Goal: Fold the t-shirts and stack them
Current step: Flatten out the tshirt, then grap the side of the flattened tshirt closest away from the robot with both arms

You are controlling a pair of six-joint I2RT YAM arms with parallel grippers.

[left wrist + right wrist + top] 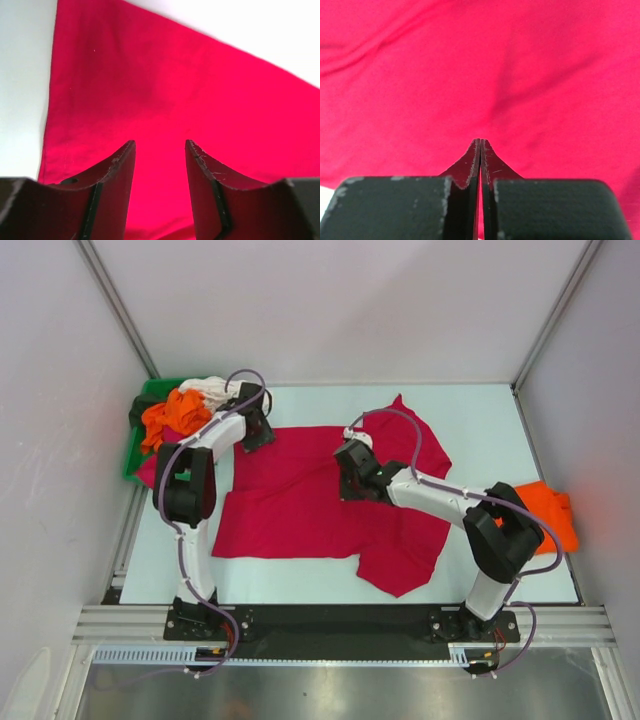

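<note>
A large crimson-red t-shirt [300, 500] lies spread flat across the middle of the table, with one sleeve pointing to the back right and another lying flat at the front. My left gripper [256, 430] is low over the shirt's back left corner. In the left wrist view it [160, 142] stands open, and red cloth [175, 85] fills the gap beneath the fingers. My right gripper [350, 480] sits over the middle of the shirt. The right wrist view shows it [480, 140] shut, fingertips together just above the red cloth [470, 65], with no fold seen between them.
A green bin [133, 445] at the back left holds a heap with an orange shirt [175, 415], a white one [210, 390] and a dark one [140, 410]. Magenta cloth [150, 472] shows beside it. Another orange shirt [555, 515] lies at the right edge.
</note>
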